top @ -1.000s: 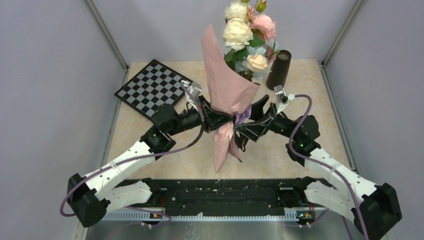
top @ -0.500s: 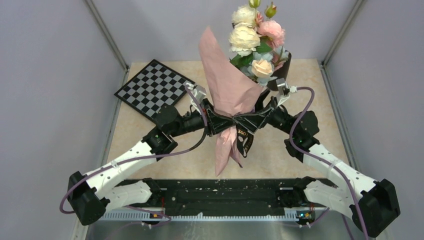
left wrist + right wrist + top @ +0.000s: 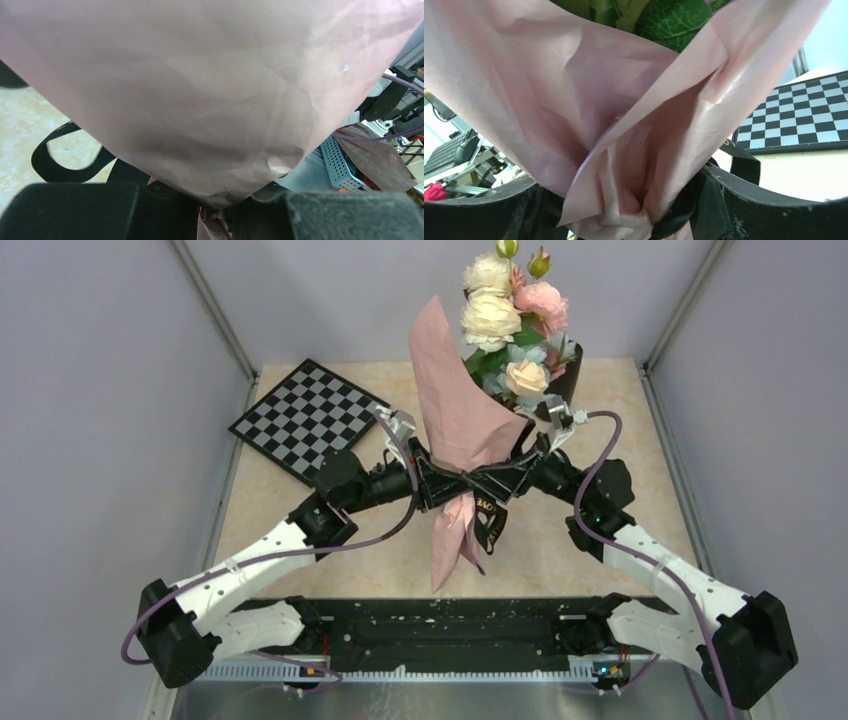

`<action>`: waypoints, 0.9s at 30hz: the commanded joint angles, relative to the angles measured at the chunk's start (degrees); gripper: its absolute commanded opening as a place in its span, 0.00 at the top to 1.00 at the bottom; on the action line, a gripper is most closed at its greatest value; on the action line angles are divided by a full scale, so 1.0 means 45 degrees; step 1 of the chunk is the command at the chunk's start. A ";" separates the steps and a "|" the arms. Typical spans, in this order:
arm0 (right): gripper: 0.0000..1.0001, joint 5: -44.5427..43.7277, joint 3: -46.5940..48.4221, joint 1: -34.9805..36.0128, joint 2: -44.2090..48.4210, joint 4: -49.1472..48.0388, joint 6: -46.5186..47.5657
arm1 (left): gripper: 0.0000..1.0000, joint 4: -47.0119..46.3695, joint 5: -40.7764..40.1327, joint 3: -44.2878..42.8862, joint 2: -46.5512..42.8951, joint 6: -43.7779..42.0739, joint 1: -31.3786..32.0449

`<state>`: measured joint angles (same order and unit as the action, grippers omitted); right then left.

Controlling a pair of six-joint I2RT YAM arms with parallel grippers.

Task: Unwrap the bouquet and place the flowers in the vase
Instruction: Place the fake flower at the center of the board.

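Observation:
The bouquet (image 3: 460,430) stands upright above the table, a pink paper cone with its tail hanging down. My left gripper (image 3: 440,480) is shut on its tied neck from the left; pink paper (image 3: 210,90) fills the left wrist view above the jaws (image 3: 215,210). My right gripper (image 3: 492,485) straddles the same neck from the right. It is open, with crumpled paper (image 3: 624,125) between its wide jaws (image 3: 624,200). The flowers (image 3: 505,315), cream, pink and light blue, rise from the cone top. The dark vase (image 3: 568,380) stands behind them, mostly hidden. Black ribbon (image 3: 488,522) dangles below the neck.
A black-and-white checkered board (image 3: 305,418) lies at the back left of the table and also shows at the right of the right wrist view (image 3: 804,115). Grey walls enclose the table on three sides.
The bouquet has shifted right and now covers most of the vase. The right gripper has moved in around the neck, and its jaws have begun to narrow.

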<state>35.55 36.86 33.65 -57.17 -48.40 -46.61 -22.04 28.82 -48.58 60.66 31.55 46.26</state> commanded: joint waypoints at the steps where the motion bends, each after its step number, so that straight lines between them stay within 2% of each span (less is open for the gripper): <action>1: 0.36 0.0270 0.0596 0.0159 0.0024 -0.0474 0.0119 | 1.00 -0.1175 0.0163 -0.0476 0.0230 -0.0001 0.0119; 2: 0.44 0.0299 0.0615 0.0159 0.0037 -0.0457 0.0125 | 1.00 -0.1164 0.0203 -0.0475 0.0289 0.0015 0.0112; 5: 0.56 0.0219 0.0689 0.0162 -0.0002 -0.0216 0.0218 | 1.00 -0.1137 0.0175 -0.0439 0.0428 0.0020 0.0111; 10: 0.68 0.0113 0.0715 0.0159 0.0028 0.0178 0.0454 | 0.99 -0.0734 -0.0033 -0.0349 0.0509 -0.0040 0.0116; 12: 0.72 0.0064 0.0695 0.0162 0.0092 0.0325 0.0533 | 0.93 -0.0551 -0.0214 -0.0319 0.0443 -0.0137 0.0094; 15: 0.76 -0.0129 0.0765 0.0159 0.0307 0.0833 0.0820 | 0.76 0.0369 -0.0791 -0.0476 0.0304 -0.0589 0.0094; 19: 0.82 -0.1178 0.1433 0.0159 0.0975 0.3530 0.2587 | 0.30 0.3362 -0.1657 -0.1364 0.0445 -0.1998 0.0052; 22: 0.86 -0.2818 0.2080 0.0162 0.1736 0.6392 0.4255 | 0.03 0.5410 -0.2751 -0.1670 0.0271 -0.2709 0.0008; 27: 0.92 -0.5810 0.3154 0.0159 0.2458 1.0149 0.5914 | 0.01 0.7340 -0.2574 -0.1598 -0.0307 -0.3942 -0.1184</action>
<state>22.28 44.23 33.76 -49.50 -15.70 -29.26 -0.34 18.68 -53.67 61.69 20.43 44.97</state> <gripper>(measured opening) 0.283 0.985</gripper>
